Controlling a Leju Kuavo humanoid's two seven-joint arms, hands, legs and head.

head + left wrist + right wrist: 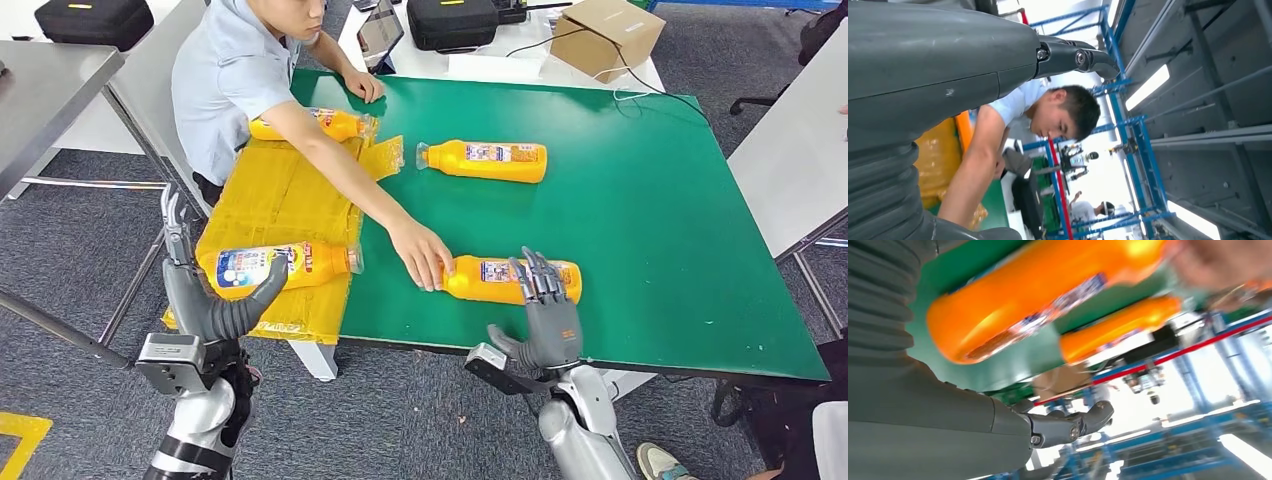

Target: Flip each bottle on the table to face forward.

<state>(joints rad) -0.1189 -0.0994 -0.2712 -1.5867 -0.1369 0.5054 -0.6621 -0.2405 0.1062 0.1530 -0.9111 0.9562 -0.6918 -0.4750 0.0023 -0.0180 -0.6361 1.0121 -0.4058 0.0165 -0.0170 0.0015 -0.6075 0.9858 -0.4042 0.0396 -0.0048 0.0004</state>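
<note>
Bright, even overhead light; ceiling strip lamps [1148, 87] glare white. The near orange bottle [1038, 300] smears with motion blur.

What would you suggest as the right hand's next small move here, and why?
Probably hold the right hand where it is for now. It hovers open at the near bottle, but a person's hand rests on that bottle's cap end, so closing in could catch their fingers.

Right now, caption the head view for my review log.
Person's hand on the nearest orange bottle on the green table; the robot's right hand hovers open at it.
</note>
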